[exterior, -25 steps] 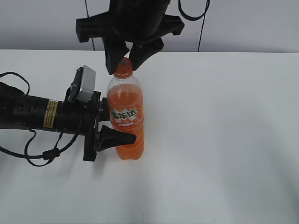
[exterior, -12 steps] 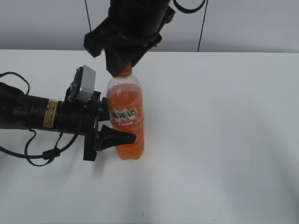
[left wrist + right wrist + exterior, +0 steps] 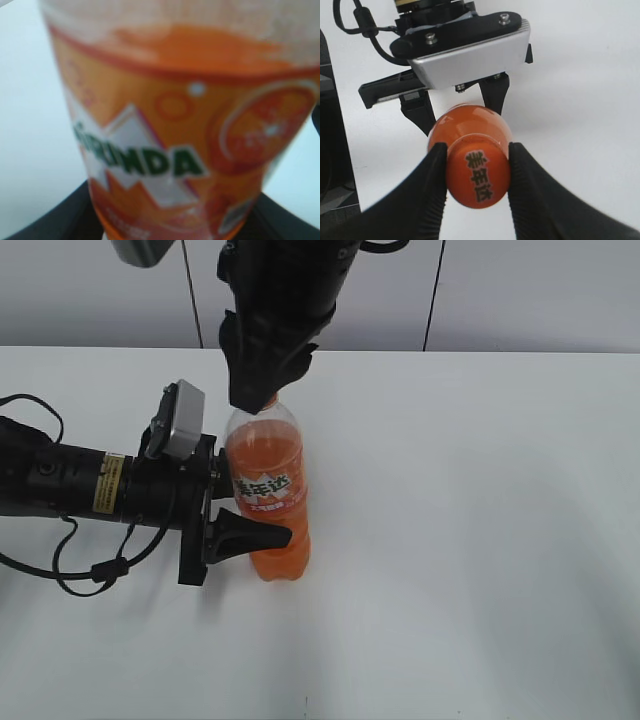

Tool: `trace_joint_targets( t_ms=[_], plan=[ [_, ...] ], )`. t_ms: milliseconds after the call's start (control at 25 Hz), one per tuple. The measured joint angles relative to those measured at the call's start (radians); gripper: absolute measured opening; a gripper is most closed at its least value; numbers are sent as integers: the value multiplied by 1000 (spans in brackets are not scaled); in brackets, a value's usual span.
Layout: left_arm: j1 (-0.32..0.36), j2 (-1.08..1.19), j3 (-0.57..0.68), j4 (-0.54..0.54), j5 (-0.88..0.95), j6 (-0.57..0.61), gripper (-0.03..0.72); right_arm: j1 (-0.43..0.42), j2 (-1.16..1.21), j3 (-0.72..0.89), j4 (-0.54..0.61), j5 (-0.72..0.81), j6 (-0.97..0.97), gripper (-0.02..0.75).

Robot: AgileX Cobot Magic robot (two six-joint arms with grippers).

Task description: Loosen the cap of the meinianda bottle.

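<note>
The meinianda bottle [image 3: 268,495] stands upright on the white table [image 3: 480,520], gripped round its labelled body by the left gripper [image 3: 245,525] from the side. From above, the right gripper [image 3: 476,167] clamps the cap [image 3: 477,172], its dark arm [image 3: 280,300] hiding the cap in the exterior view.

The bottle [image 3: 175,140] label reads "MIRINDA" in green letters on a white jagged patch, the first letters blurred. The cap [image 3: 479,176] top bears dark Chinese characters. A yellow sticker [image 3: 106,483] on the left arm is too small to read.
</note>
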State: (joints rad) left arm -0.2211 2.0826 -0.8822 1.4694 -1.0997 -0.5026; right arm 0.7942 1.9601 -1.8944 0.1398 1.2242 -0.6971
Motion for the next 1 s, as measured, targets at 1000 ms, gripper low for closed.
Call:
trace_joint_targets(
  t_ms=[1000],
  plan=[
    [0, 0, 0, -20, 11, 2, 410, 7, -5, -1, -89, 15, -346, 282]
  ],
)
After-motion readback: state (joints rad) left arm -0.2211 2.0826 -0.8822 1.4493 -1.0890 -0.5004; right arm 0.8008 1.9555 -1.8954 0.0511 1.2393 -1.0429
